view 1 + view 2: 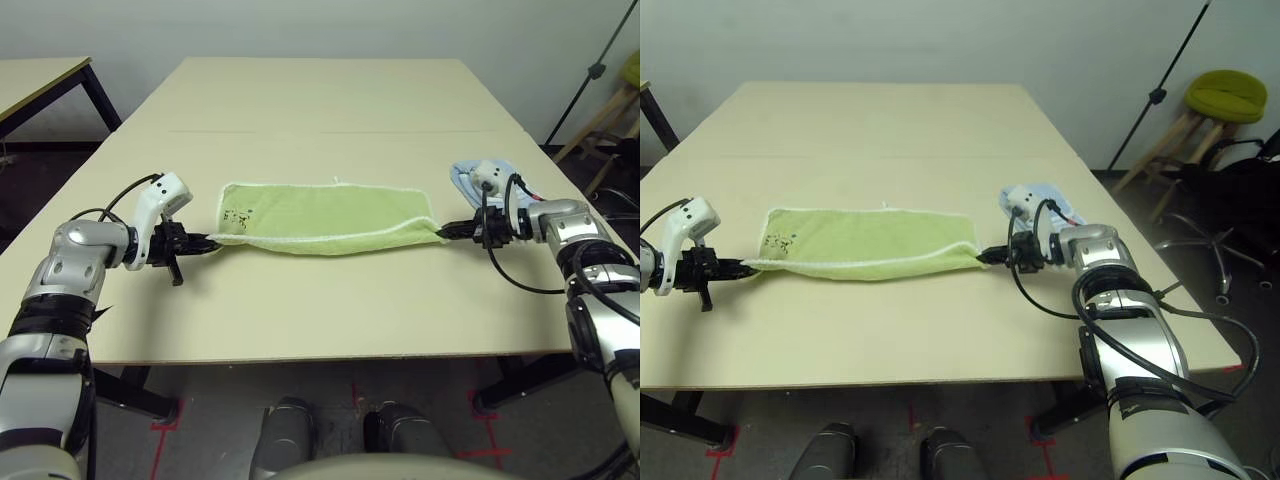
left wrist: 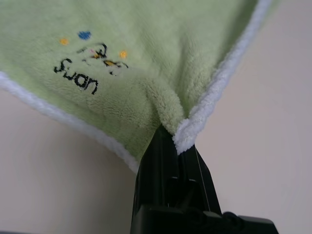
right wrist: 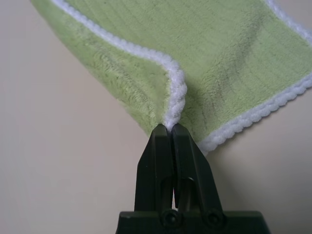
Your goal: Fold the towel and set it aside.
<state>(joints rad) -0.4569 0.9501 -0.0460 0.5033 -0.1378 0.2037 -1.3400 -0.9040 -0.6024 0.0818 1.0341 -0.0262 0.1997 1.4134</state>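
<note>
One lt-blue cloth (image 1: 467, 177) behind R gripper (image 1: 461, 230).

The towel (image 1: 330, 215) is seen lying across the surface, long from side to side – light green terry, edged in white stitching. Its near part is turned up into a narrow flap, with the white trim running along the flap's far side. Both near corners are pinched and drawn out to the sides. By the left end, a dark "Swan" is embroidered with blue and orange dots – left uncovered by the flap. The near edge of the surface is left well apart from it.
</note>
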